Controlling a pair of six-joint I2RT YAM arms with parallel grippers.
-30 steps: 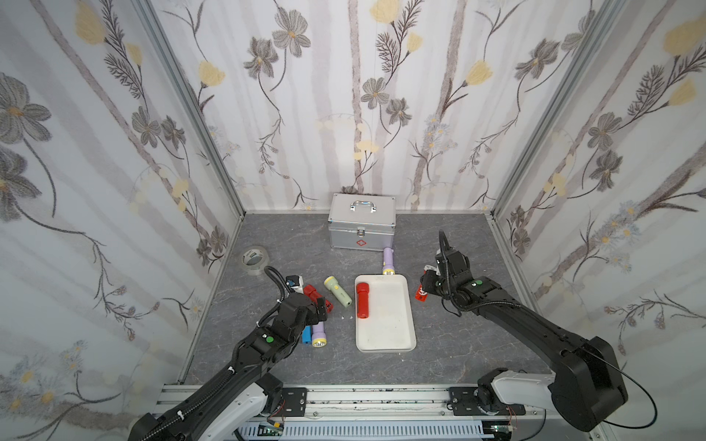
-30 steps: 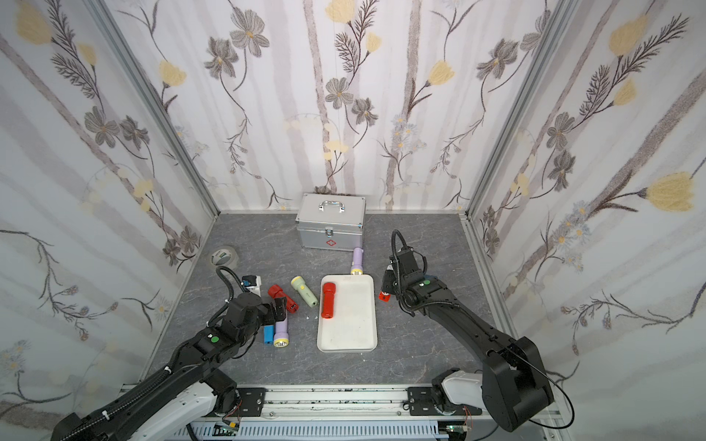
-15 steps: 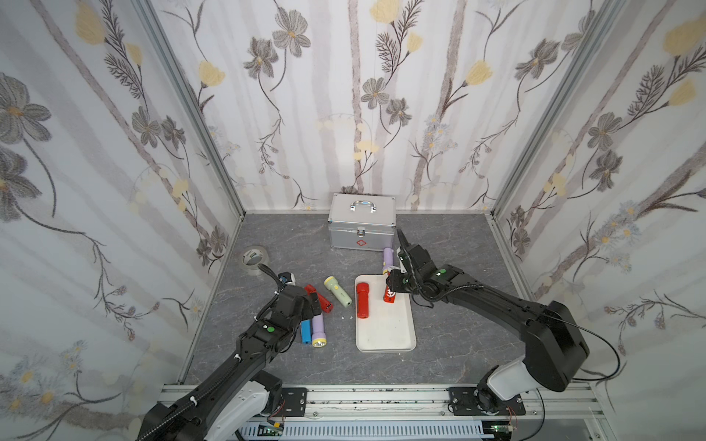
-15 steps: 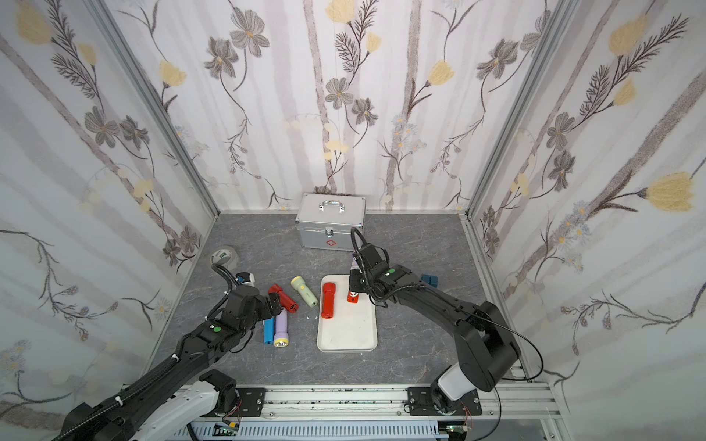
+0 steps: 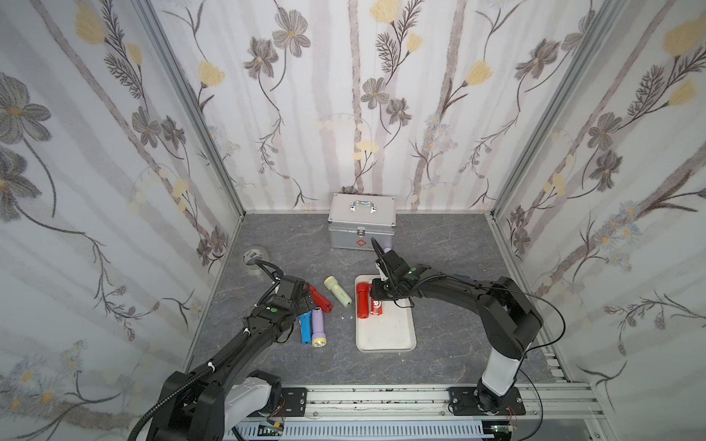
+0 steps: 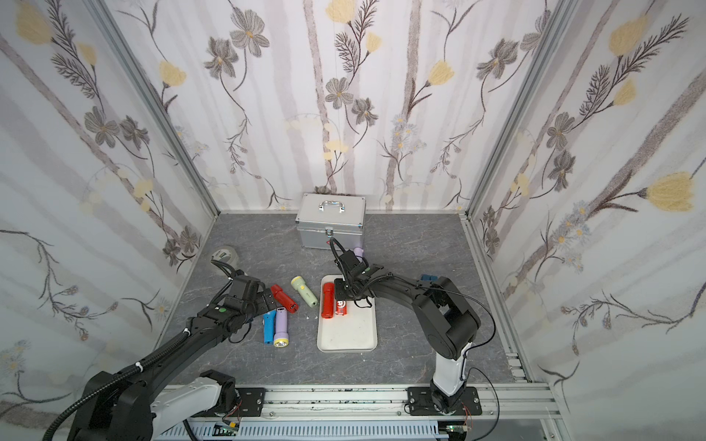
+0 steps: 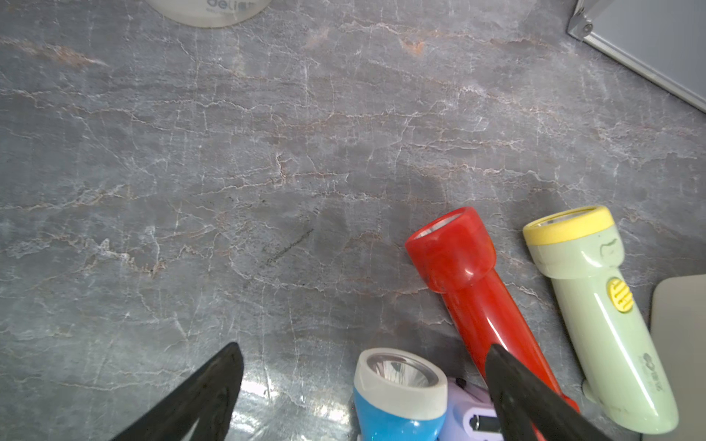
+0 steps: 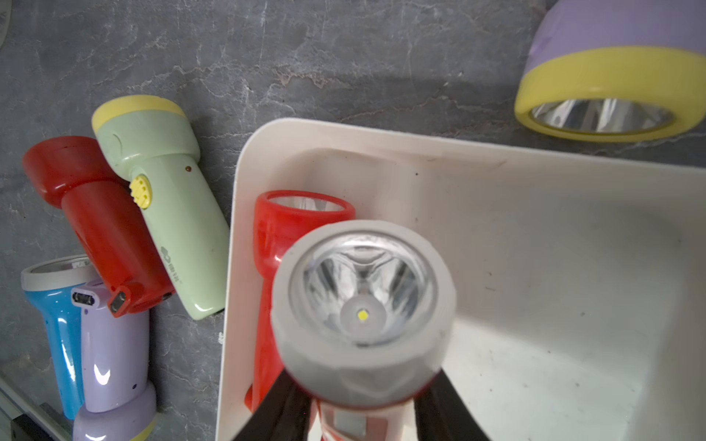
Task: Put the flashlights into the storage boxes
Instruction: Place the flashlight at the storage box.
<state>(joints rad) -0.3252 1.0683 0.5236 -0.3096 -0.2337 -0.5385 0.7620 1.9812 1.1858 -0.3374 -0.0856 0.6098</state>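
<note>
The right jaws pinch a grey-headed red flashlight [image 8: 363, 305], held low over the white tray [image 8: 535, 183] below them. It should probably settle flat beside the other red flashlight [image 8: 275, 236] at their side before they part.

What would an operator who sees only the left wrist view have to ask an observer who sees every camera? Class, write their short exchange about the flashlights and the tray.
Operator: I only see a corner of the tray. Is anything in it?
Observer: Yes. One red flashlight lies flat inside the white tray, beside a long wall.
Operator: What is the right arm doing?
Observer: The right gripper has its jaws shut on a grey-headed red flashlight, over the tray next to the one lying there.
</note>
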